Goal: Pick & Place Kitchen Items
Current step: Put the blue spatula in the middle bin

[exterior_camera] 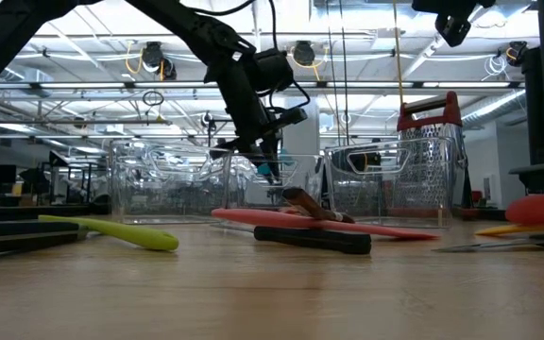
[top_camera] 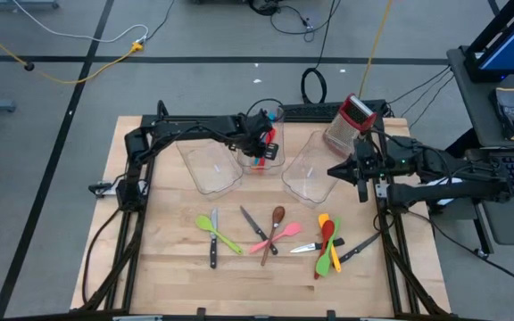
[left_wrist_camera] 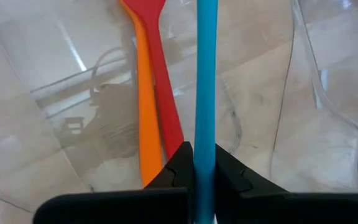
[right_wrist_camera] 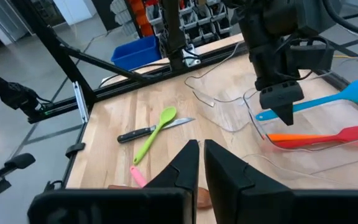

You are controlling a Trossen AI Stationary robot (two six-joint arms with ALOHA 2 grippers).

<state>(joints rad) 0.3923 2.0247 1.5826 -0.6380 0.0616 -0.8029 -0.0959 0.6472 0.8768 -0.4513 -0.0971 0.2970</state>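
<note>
a: what can't you make out?

b: from my left wrist the long blue plastic spatula point(left_wrist_camera: 206, 93) is cut off at both ends, so its head is out of sight there. the clear plastic bin point(left_wrist_camera: 303, 124) blurs into glare. at table height the far utensils smear together.

a: which way does it run?

b: its long axis runs straight out from between my left fingers point(left_wrist_camera: 173, 171), handle pinched, head away from me over the bin's open middle. beyond my fingertips an orange plastic spatula point(left_wrist_camera: 146, 118) and a red plastic spatula point(left_wrist_camera: 160, 81) lie side by side, touching, inside that bin, roughly parallel to the blue one.

a: and the grip?

b: my left gripper point(top_camera: 259, 147) is pinched tight on the blue handle. my right gripper point(top_camera: 361, 183) hangs beside another bin, fingers point(right_wrist_camera: 182, 165) pressed nearly together, holding nothing. past them a green plastic spoon point(right_wrist_camera: 156, 132) lies across a black-handled steel knife point(right_wrist_camera: 151, 130).
</note>
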